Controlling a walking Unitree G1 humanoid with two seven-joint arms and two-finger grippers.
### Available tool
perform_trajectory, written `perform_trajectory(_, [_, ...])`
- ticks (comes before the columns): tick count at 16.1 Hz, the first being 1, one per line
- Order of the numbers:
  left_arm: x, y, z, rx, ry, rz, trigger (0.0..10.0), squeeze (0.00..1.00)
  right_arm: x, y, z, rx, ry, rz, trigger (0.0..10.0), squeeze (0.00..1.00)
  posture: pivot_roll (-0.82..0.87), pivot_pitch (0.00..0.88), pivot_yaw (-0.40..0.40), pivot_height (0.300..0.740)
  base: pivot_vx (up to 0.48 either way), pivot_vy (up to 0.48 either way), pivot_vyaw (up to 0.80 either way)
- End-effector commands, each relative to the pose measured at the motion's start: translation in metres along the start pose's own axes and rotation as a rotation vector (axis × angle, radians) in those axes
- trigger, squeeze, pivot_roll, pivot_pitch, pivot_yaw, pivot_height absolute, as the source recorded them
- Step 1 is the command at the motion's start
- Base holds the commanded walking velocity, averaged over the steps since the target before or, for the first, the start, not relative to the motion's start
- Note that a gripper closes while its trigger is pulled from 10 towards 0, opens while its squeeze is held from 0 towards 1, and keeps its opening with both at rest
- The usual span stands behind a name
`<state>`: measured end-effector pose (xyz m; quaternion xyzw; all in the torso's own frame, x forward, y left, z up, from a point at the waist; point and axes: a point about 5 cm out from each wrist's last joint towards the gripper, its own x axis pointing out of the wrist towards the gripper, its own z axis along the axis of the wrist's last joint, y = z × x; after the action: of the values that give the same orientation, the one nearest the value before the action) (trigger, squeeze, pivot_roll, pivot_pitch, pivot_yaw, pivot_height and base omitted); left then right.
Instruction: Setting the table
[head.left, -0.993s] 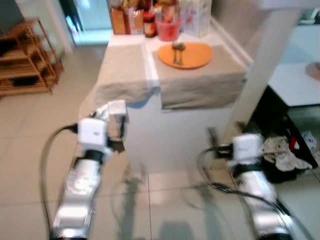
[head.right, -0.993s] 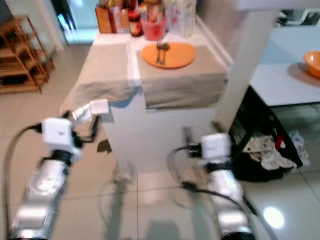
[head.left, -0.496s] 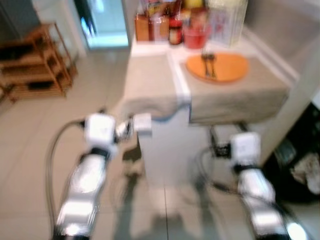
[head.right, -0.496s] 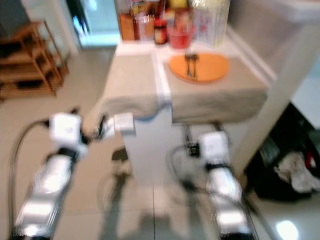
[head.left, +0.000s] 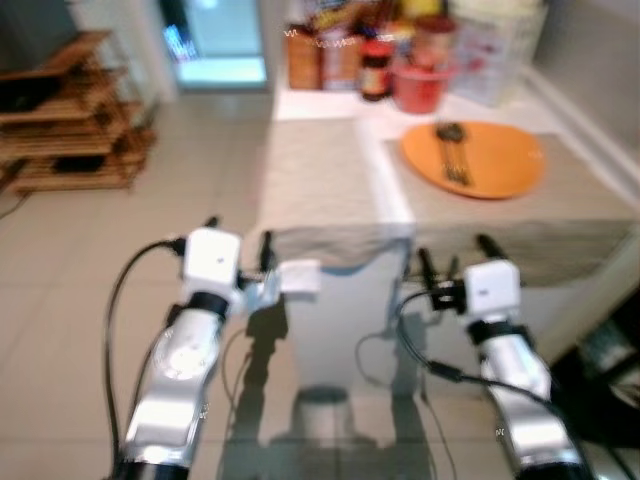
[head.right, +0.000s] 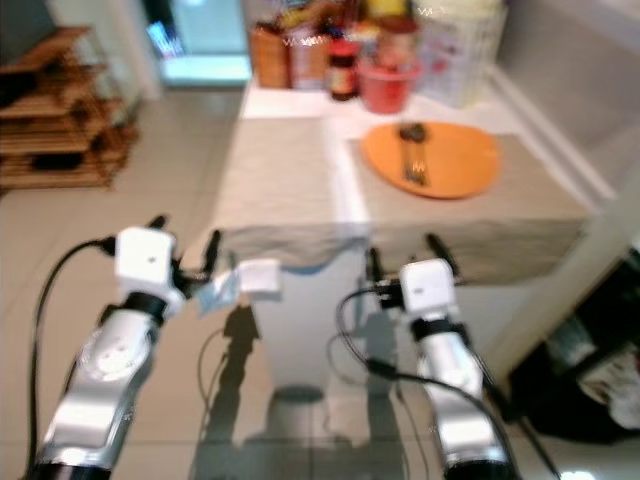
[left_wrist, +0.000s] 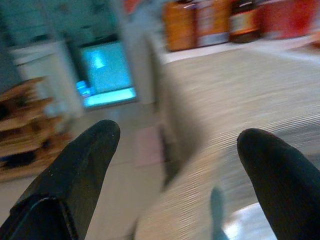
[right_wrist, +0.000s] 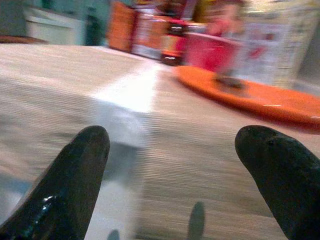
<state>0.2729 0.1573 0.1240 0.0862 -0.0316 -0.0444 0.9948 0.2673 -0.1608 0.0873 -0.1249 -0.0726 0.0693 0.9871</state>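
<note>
Left gripper (head.left: 238, 233) and right gripper (head.left: 452, 262) both spread wide, empty, at near edge of worktop (head.left: 330, 105). Beige placemats (head.left: 325, 180) just ahead. Orange plate (head.left: 475, 160) beyond right gripper, cutlery (head.left: 452, 152) on it (blurred). Bottles, red cup (head.left: 417, 88) farthest.
</note>
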Motion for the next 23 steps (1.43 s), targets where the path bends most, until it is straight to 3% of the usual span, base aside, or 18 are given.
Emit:
perform_trajectory(1, [0.001,0.001,0.000,0.002,0.007,0.009,10.0,0.00,-0.001,-0.004,0.001,-0.009,0.005,-0.010,10.0,0.00,-0.10,0.000,0.067,0.736,0.000,-0.465,0.00])
perform_trajectory(8, [0.001,0.001,-0.003,-0.012,0.025,0.020,10.0,0.00,-0.002,-0.002,0.003,-0.010,0.011,-0.007,10.0,0.00,-0.11,0.000,0.065,0.736,0.000,-0.445,0.00])
perform_trajectory(16, [0.005,0.001,-0.004,-0.008,0.031,0.018,10.0,0.00,-0.005,-0.002,0.003,-0.009,0.022,-0.004,10.0,0.00,-0.11,0.000,0.069,0.736,0.276,-0.387,0.00])
perform_trajectory(23, [0.009,0.008,0.007,-0.021,-0.021,0.042,10.0,0.00,0.001,-0.010,0.025,0.027,-0.082,-0.062,10.0,0.00,-0.12,0.000,0.070,0.736,0.000,0.000,0.00])
